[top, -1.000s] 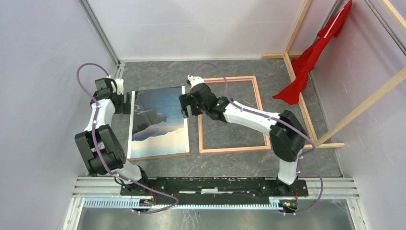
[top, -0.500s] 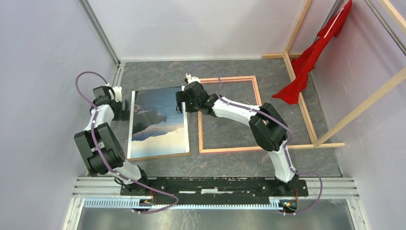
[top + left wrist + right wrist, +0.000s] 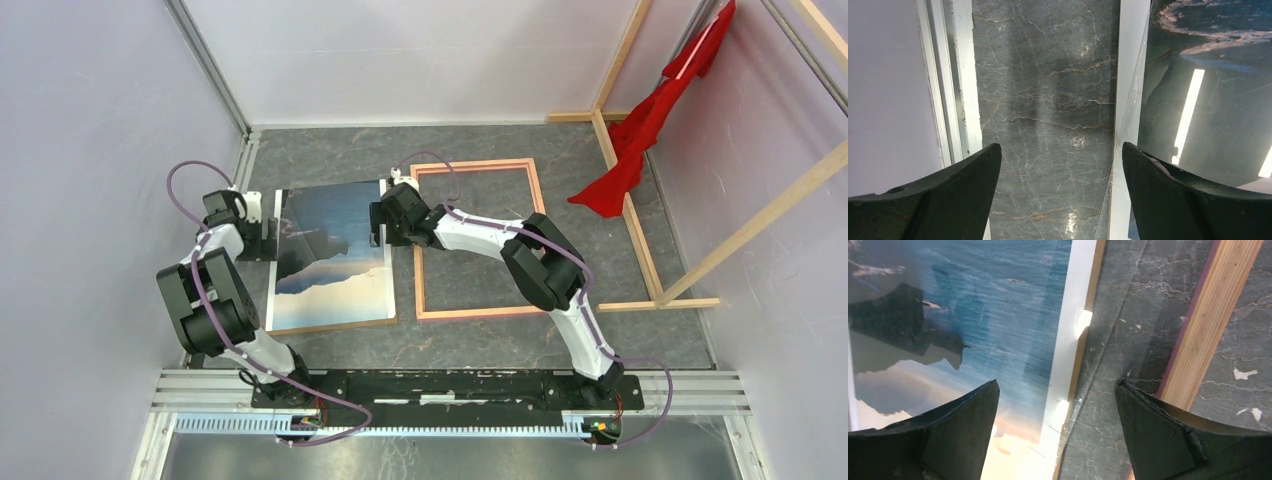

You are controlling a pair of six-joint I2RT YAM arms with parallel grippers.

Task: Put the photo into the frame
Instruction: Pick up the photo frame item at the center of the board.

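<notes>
photo (image 3: 330, 260) lies flat on the grey marbled table (image 3: 320, 160), left of centre in the top view. it is just beside the frame (image 3: 480, 312) at centre, not inside it, and neither has moved. since a second ago the right arm has folded its elbow inward. the right gripper (image 3: 380, 222) has slid to the photo's upper right edge, jaws spread wide astride it, holding nothing. the left gripper (image 3: 266, 238) has dropped slightly along the upper left edge, likewise wide apart and empty.

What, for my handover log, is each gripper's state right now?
Left gripper: open, holding nothing.
Right gripper: open, holding nothing.
</notes>
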